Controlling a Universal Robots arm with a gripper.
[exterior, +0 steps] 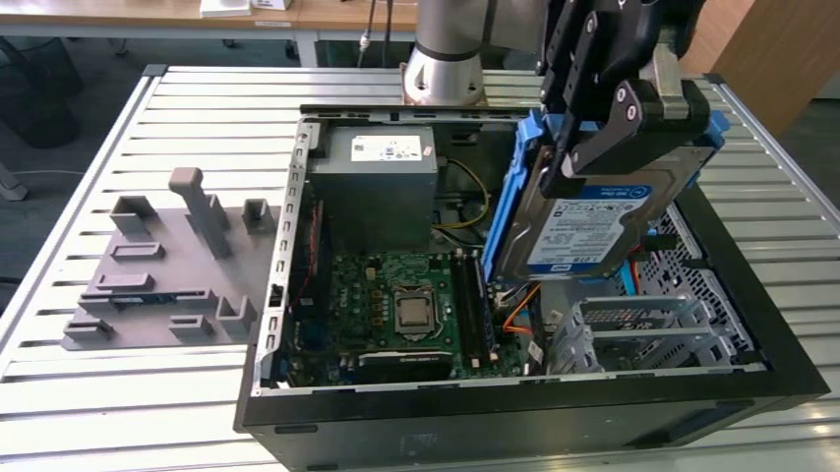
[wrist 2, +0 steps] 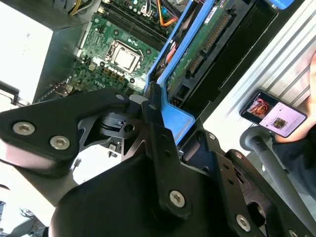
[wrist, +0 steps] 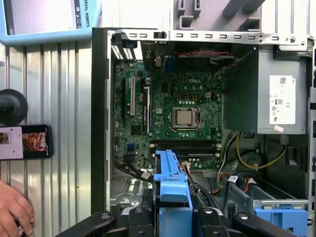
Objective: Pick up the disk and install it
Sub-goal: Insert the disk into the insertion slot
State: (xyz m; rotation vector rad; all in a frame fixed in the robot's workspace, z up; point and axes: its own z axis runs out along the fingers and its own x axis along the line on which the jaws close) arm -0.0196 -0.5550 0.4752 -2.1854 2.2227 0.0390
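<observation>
My gripper (exterior: pixel 615 138) is shut on the disk (exterior: pixel 591 221), a silver drive with a white-and-blue label in a blue plastic carrier. The disk hangs on edge, tilted, over the exterior view's right half of the open computer case (exterior: pixel 282 295), above the grey metal cage (exterior: pixel 643 329). In the second wrist view the disk (wrist 2: pixel 200 44) shows its green circuit-board underside, and black fingers (wrist 2: pixel 150 111) clamp the carrier's end. In the first wrist view the blue carrier (wrist: pixel 170 190) stands out from between the fingers over the motherboard (wrist: pixel 182 118).
A grey power-supply box (exterior: pixel 374 187) fills the case's far corner. The motherboard (exterior: pixel 393 305) lies on the case floor, with orange and yellow cables beside it. A grey fixture plate (exterior: pixel 157 275) sits at the exterior view's left. A person's hand (wrist: pixel 12 207) and a phone (wrist: pixel 24 142) rest beside the case.
</observation>
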